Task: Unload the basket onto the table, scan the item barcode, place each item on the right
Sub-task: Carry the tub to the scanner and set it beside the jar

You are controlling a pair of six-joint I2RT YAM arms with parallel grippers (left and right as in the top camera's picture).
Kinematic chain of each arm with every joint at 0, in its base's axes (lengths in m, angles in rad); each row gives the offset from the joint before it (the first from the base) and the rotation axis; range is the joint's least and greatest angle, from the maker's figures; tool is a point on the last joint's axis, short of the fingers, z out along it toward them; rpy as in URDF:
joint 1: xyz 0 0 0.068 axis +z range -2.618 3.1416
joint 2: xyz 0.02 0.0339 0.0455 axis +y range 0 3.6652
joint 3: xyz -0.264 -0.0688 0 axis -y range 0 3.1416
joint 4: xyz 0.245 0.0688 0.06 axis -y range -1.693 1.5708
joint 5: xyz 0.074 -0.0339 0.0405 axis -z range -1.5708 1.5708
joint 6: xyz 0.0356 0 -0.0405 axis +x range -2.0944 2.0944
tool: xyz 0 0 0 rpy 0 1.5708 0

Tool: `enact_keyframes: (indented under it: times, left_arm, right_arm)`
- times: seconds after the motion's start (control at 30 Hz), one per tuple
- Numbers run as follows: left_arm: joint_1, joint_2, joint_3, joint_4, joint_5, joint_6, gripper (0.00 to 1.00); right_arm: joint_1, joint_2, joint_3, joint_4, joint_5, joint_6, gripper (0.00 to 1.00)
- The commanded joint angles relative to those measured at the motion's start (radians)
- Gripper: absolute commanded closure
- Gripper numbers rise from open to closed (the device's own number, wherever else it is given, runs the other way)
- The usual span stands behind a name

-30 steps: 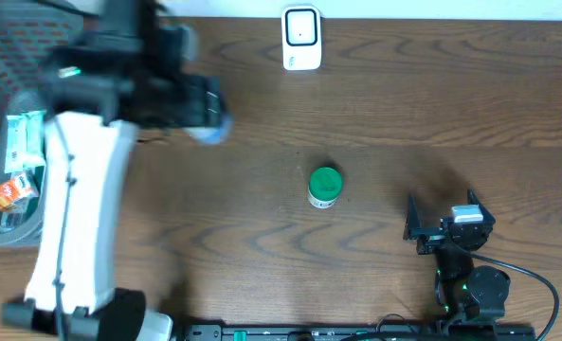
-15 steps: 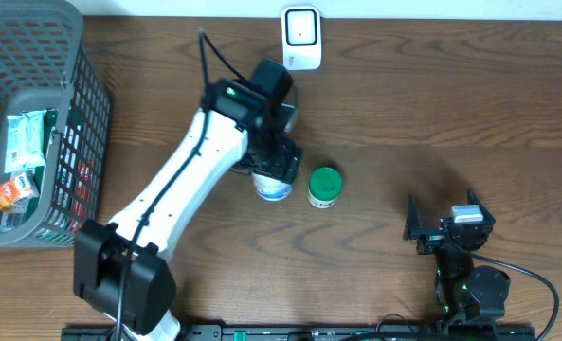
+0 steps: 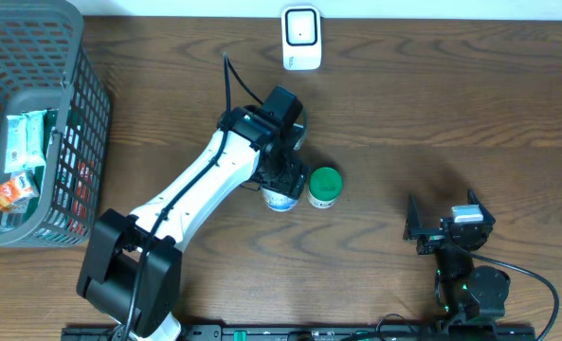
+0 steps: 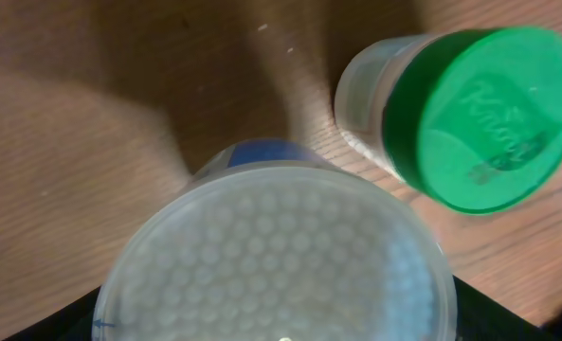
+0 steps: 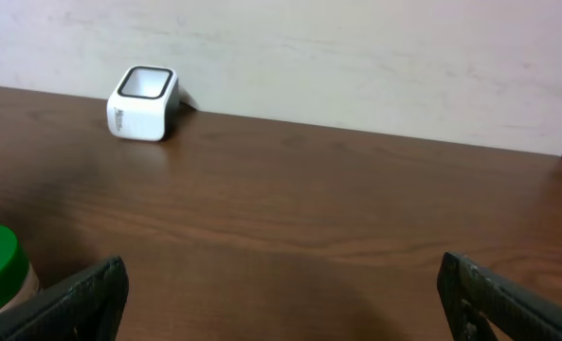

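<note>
The left claw [image 3: 280,187] has swung in from the basket [image 3: 34,28], gripping a blue-and-white tub [image 4: 276,260]. The green-lidded jar [image 3: 324,187] stands just beside it, the scanner [image 3: 300,38] well beyond. The right claw [image 5: 281,298] gapes empty.

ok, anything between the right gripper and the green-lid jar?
Nothing. Overhead view shows only bare table between the right gripper and the green-lid jar.

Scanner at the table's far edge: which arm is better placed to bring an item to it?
Left. The left end effector holds the clear-lidded tub, nearer the scanner; the right end effector sits open and empty at the front edge.
</note>
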Motion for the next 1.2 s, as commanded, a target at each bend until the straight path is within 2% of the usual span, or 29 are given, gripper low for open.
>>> enact_keyframes:
  times: [0.0, 0.1, 0.23, 0.43, 0.9, 1.17]
  left_arm:
    - [0.001, 0.008, -0.034, 0.007, -0.006, 0.013, 0.29]
    - [0.001, 0.008, -0.048, 0.006, -0.006, 0.013, 0.23]
    - [0.001, 0.008, -0.048, 0.006, -0.005, 0.013, 0.10]
    - [0.001, 0.008, -0.047, 0.007, 0.036, 0.013, 0.05]
    - [0.024, -0.020, 0.021, 0.014, 0.004, 0.013, 0.05]
    - [0.045, -0.089, 0.054, 0.004, -0.160, 0.005, 0.10]
  right_arm:
    - [0.000, -0.002, -0.001, -0.004, 0.002, 0.011, 0.01]
    - [0.000, -0.002, -0.001, -0.004, 0.002, 0.011, 0.01]
    - [0.000, -0.002, -0.001, -0.004, 0.002, 0.011, 0.01]
    - [0.000, -0.002, -0.001, -0.004, 0.002, 0.011, 0.01]
    - [0.000, -0.002, -0.001, -0.004, 0.002, 0.011, 0.01]
    - [0.000, -0.002, -0.001, -0.004, 0.002, 0.011, 0.01]
